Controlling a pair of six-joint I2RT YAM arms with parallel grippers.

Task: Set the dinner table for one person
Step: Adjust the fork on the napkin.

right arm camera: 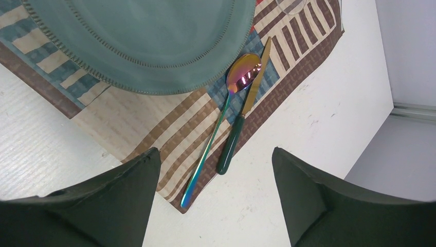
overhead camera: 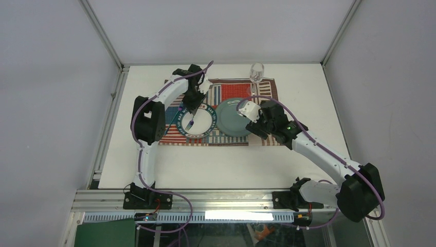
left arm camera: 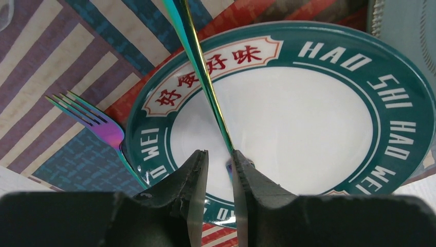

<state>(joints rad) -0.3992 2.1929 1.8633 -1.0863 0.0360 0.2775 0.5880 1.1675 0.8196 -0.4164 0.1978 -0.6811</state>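
Left tool point(left arm camera: 219, 154) is parted, an iridescent utensil point(left arm camera: 197, 56) loose at its fingertips over the lettered plate point(left arm camera: 329, 56), likely to join the fork point(left arm camera: 103, 128) at its 8 o'clock; right tool point(right arm camera: 215, 154) gapes, unladen, above the spoon point(right arm camera: 242, 72).

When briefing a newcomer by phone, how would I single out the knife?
Find the patchwork placemat on the white table, then the plain grey-green plate on it. Beside that plate lie two utensils; the knife has a dark green handle, unlike the rainbow spoon.

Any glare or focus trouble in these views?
Top view: white glare on the near rail; glass barely visible. Left wrist: fingers and plate lettering sharp, utensil glints. Right wrist: fingers dark and soft, spoon and knife crisp.
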